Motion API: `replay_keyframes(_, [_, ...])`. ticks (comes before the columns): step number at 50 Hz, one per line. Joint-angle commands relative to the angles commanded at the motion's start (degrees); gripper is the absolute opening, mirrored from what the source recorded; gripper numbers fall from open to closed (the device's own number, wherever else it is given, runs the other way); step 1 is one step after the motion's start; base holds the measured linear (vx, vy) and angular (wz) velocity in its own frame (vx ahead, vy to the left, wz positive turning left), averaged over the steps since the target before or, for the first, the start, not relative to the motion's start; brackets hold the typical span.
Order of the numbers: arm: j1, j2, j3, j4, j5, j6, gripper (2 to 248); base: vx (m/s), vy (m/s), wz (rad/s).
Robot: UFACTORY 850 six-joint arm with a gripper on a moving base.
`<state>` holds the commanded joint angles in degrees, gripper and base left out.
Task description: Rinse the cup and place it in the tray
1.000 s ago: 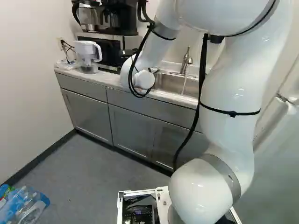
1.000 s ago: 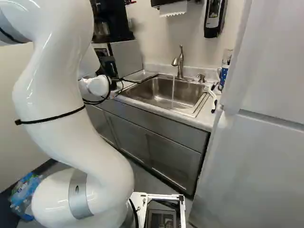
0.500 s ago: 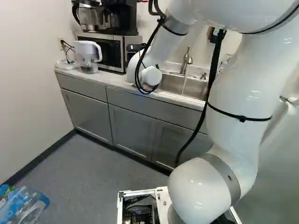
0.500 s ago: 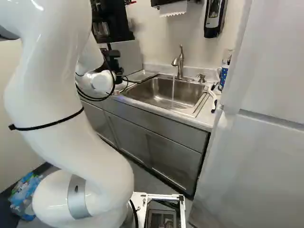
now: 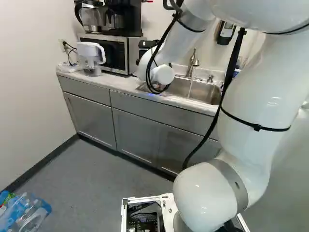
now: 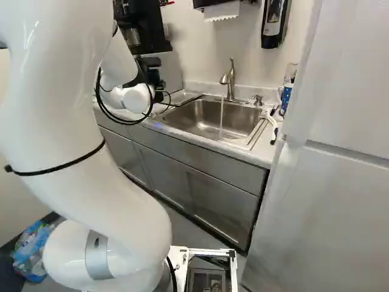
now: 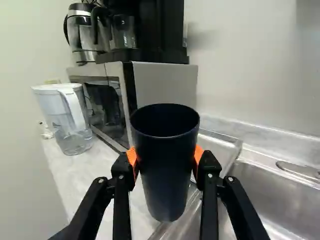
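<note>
Cup (image 7: 167, 170) upright, pinched between both fingers (image 7: 121, 200), near the clear tray (image 7: 236, 145)! Left to right now: pitcher (image 5: 91, 55) on the counter (image 5: 113, 83), microwave (image 5: 131, 46), then the sink (image 6: 206, 112), water streaming from the tap (image 6: 231, 79).

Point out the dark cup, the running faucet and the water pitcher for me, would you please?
Dark cup (image 7: 167, 175): wrist view, on the front of its outer wall.
Faucet (image 6: 231, 86): right base view, on its upright body.
Water pitcher (image 5: 89, 55): left base view, on the side of its body.
</note>
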<state>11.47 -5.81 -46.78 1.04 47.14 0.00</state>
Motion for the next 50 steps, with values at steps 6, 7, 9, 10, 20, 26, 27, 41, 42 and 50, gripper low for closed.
replay_keyframes(6, [-1.0, 0.7, -0.1, 0.0, -1.0, 0.0, 124, 0.0, 0.0, 0.0])
replay_keyframes(7, [-1.1, 0.8, -0.1, 0.0, -1.2, 0.0, 124, 0.0, 0.0, 0.0])
replay_keyframes(9, [-1.5, 1.0, -0.1, 0.0, -1.6, 0.0, 124, 0.0, 0.0, 0.0])
replay_keyframes(10, [-1.6, 1.1, -0.1, 0.0, -1.7, 0.0, 124, 0.0, 0.0, 0.0])
replay_keyframes(20, [-3.3, 2.0, -0.4, 0.0, -3.6, 0.0, 124, 0.0, 0.0, 0.0])
replay_keyframes(26, [-4.3, 2.2, -0.3, 0.0, -4.6, 0.0, 124, 0.0, 0.0, 0.0])
replay_keyframes(27, [-4.4, 2.2, -0.3, 0.0, -4.7, 0.0, 124, 0.0, 0.0, 0.0])
replay_keyframes(41, [-6.8, 2.4, -0.2, 0.4, -4.7, 0.0, 124, 0.0, 0.0, 0.0])
replay_keyframes(42, [-6.9, 2.4, -0.1, 0.5, -4.7, 0.0, 124, 0.0, 0.0, 0.0])
replay_keyframes(50, [-8.3, 2.0, 0.1, 0.8, -4.7, 0.0, 124, 0.0, 0.0, 0.0])
